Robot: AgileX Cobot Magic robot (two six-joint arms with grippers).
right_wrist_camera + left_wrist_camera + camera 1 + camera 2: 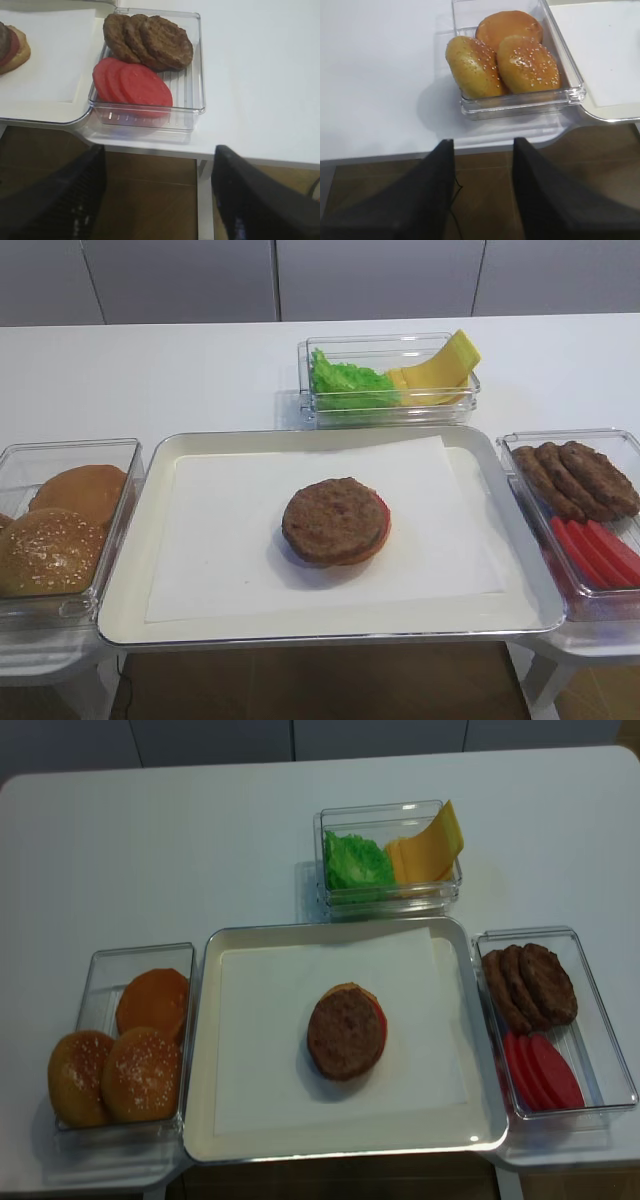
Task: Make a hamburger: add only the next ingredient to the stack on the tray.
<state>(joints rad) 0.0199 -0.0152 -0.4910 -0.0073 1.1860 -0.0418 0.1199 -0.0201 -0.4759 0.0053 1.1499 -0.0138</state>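
On the left side: a clear box (pixel 137 1038) sits just beside the tray, so the buns (pixel 142 1072) are close when they are needed. Two have seeds on top and one is plain.
Left gripper (pixel 483 192): it hangs low in front of the table edge, away from the food. Its two dark fingers (pixel 422 200) stand apart with nothing between them, so it is open and empty.
Tray (pixel 455 1132): the big silver tray with white paper sits in the middle, where both arms can get to it.
Stack (pixel 347 1031): it rests near the middle of the paper. A brown meat patty (pixel 343 1034) already lies on top, with the red slice (pixel 379 1021) peeking out on the right and the tan bun under it. I think the patty step is done.
Back box (pixel 390 855): green lettuce and yellow cheese wait behind the tray.
Right box (pixel 553 1020): more patties lean in a row at the back, red slices at the front.
Right gripper (pixel 160 192): it hangs just past the table edge near this box, fingers wide apart, holding nothing.
What the high views show: the whole table and the stack from above, but no grippers.
What the wrist views show: the gripper fingers and one box each; the right one catches only the stack's edge.
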